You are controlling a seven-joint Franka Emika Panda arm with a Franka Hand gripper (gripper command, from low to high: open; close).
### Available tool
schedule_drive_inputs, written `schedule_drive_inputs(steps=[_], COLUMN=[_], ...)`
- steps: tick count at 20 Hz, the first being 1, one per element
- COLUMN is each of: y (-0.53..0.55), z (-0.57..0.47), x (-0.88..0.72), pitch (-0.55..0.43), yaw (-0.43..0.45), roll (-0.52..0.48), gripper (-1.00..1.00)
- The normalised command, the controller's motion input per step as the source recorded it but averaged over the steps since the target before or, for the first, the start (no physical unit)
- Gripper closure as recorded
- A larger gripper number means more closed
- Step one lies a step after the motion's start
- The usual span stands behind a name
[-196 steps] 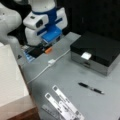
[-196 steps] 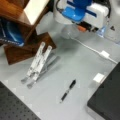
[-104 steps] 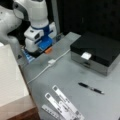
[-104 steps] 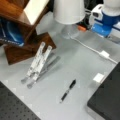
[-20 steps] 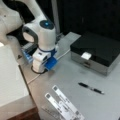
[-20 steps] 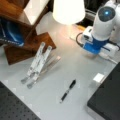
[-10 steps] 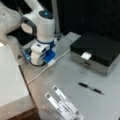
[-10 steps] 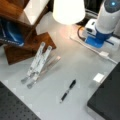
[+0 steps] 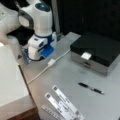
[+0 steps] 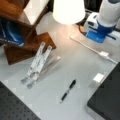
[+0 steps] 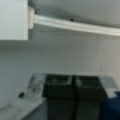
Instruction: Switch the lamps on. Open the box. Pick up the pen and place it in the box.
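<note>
End effector (image 9: 37, 56) low over grey bench (image 9: 75, 97) beside white cable (image 9: 47, 66), fingers together, gripping nothing. Slim black pen (image 9: 91, 88) flat toward a front view's bottom right, lengthwise before shut black-lidded silvery-sided box (image 9: 98, 51). White-shaded lamp (image 10: 68, 11) glowing.

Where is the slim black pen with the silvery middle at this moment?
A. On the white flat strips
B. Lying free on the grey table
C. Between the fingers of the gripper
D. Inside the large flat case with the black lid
B: the slim black pen lies alone on the grey table, apart from the closed black-lidded case and the gripper.
</note>
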Motion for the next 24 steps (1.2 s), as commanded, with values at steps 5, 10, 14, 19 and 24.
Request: schedule_drive_inputs(steps=[5, 10, 14, 19, 24], y=[0.05, 0.05, 0.03, 0.03, 0.05], z=[0.17, 0.20, 0.23, 0.23, 0.28], x=[-0.22, -0.06, 0.06, 0.19, 0.35], pitch=[-0.100, -0.025, 0.054, 0.119, 0.195], yaw=[-0.046, -0.040, -0.051, -0.085, -0.126], roll=[0.214, 0.161, 0.129, 0.138, 0.154], gripper=[-1.00, -1.00, -1.00, -1.00, -1.00])
